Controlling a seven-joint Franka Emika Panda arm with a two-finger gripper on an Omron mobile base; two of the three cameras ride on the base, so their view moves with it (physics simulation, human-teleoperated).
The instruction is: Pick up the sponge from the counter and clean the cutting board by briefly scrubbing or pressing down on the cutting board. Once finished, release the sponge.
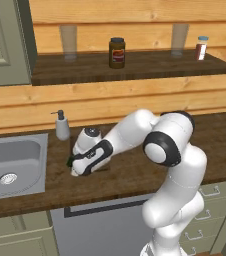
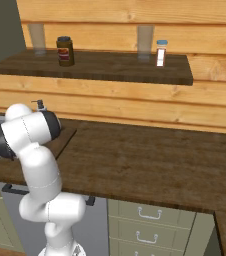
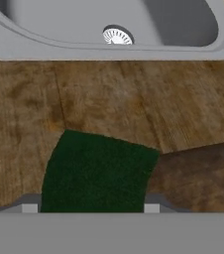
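Hand (image 1: pixel 74 167) low over the counter (image 1: pixel 135 170), just right of the sink (image 1: pixel 12 167), open around the sponge (image 3: pixel 99 173).
We see a dark wood-plank counter with an inset steel sink on the left, a soap dispenser (image 1: pixel 61 125) at the far edge beside it, and pale plank walls. The wall shelf (image 1: pixel 135 65) carries a dark jar (image 1: pixel 117 52), a small shaker (image 1: pixel 201 48) and two glasses. In the hand view the sponge sits green side up between the fingertips, jaws spread wide around it, one corner over the edge of the cutting board (image 3: pixel 198 173), the rest over bare counter. We can't call its long axis: the near end is cropped. Drain (image 3: pixel 117 35) lies straight beyond.
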